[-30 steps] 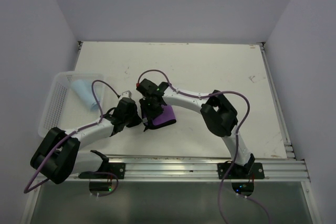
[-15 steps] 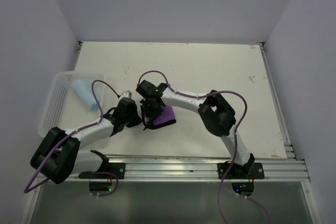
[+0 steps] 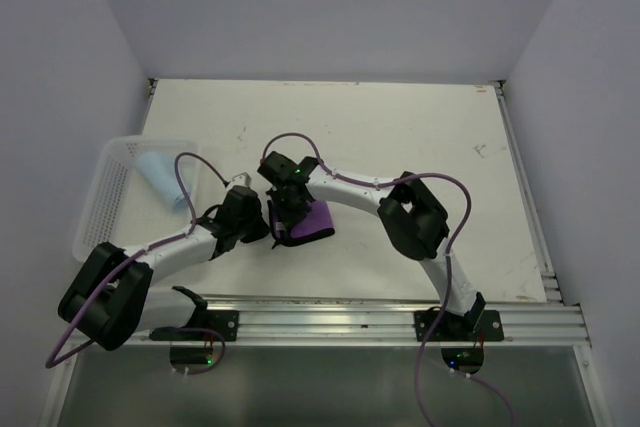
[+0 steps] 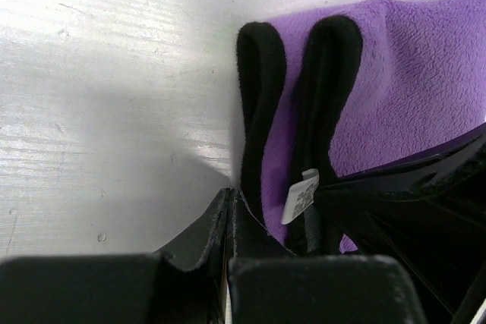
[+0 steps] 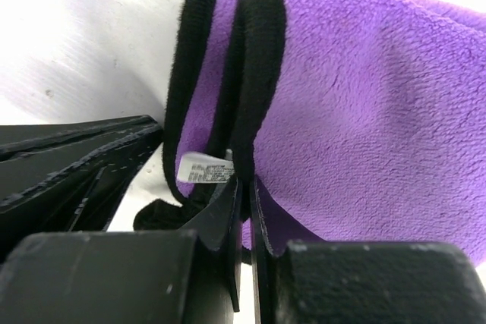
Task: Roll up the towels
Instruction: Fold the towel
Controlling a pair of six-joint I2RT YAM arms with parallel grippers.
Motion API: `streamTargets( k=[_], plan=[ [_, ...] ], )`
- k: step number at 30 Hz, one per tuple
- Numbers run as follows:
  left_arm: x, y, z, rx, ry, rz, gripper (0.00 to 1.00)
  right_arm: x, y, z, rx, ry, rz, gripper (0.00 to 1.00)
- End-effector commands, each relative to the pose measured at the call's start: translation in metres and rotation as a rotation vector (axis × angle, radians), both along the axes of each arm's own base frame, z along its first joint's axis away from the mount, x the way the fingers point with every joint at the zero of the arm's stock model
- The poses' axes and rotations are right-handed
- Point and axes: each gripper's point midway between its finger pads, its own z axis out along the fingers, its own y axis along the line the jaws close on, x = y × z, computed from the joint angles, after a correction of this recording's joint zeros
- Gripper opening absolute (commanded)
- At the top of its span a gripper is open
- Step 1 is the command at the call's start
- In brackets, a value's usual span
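Watching the overhead feed, I had both arms bent in toward the dark towel (image 3: 318,219). It lay purple face up on the table (image 3: 420,137), a little left of centre and low in that frame, folded so that two black-hemmed loops stood side by side at its left end. The right gripper (image 5: 244,195) was all but closed, with only a sliver between the fingers. One black hem ran straight down into that sliver beside the white tag (image 5: 203,167), so I judged it had the fold pinched, presumably to anchor the end a roll would start from. The left gripper (image 4: 230,201) met the same end from the opposite side, its fingers pressed together with the tips low against the outer loop. I could not tell whether any cloth was caught between them, and read it as bracing the edge. The light blue towel (image 3: 158,175) lay well apart in the white mesh basket (image 3: 100,209) at the left of the frame, as an elongated bundle, so the dark one seemed the piece left to do.
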Motion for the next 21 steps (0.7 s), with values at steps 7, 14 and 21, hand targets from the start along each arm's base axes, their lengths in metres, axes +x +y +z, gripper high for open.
streamTargets(
  k=[7, 14, 21],
  plan=[
    [0.007, -0.002, 0.005, 0.003, -0.026, -0.005, 0.0, -0.002, 0.021, 0.024, 0.079, -0.004, 0.008, 0.03],
    [0.008, -0.003, 0.005, 0.003, -0.027, -0.005, 0.0, -0.004, 0.027, 0.023, 0.101, 0.005, 0.017, 0.03],
    [0.007, -0.001, 0.005, 0.01, -0.026, -0.007, 0.0, -0.005, 0.025, 0.007, 0.076, 0.022, 0.016, 0.1]
  ],
)
